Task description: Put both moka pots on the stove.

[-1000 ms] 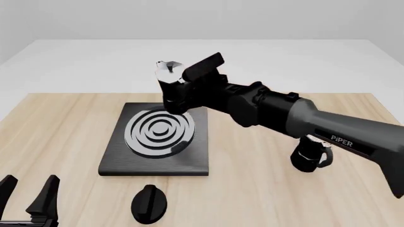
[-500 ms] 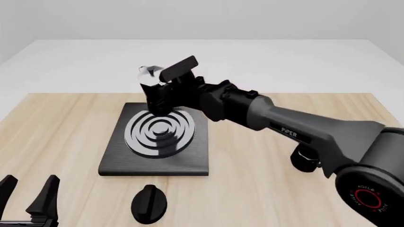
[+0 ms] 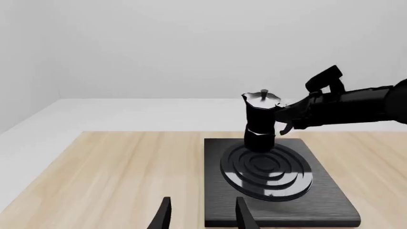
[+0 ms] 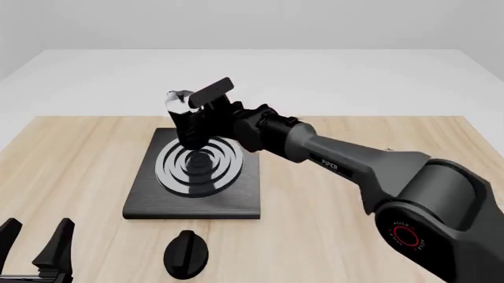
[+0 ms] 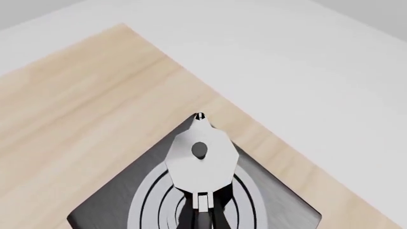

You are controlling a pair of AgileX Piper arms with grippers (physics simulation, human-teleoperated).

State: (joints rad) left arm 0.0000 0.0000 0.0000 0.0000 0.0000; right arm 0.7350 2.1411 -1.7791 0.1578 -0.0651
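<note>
One pot is all we can see at this moment, so we take the scene from the biggest thing down: the light wooden table (image 4: 71, 177) carries the flat black rectangular stove (image 4: 191, 203) with its silver concentric ring burner (image 4: 200, 165), and our right gripper (image 4: 198, 121) holds the small black faceted moka pot with the shiny silver lid (image 4: 183, 118) by its handle side, jaws closed on it, over the far part of the burner. From the left wrist view the pot (image 3: 260, 121) looks upright, its base at or just above the rings (image 3: 266, 167); we cannot tell if it touches. We judge we should lower it straight, keep it level, and release only once it sits flat. Our left gripper (image 4: 35, 244) waits near the table's front edge, jaws apart and empty, beside the low black oval knob (image 4: 186, 253)
</note>
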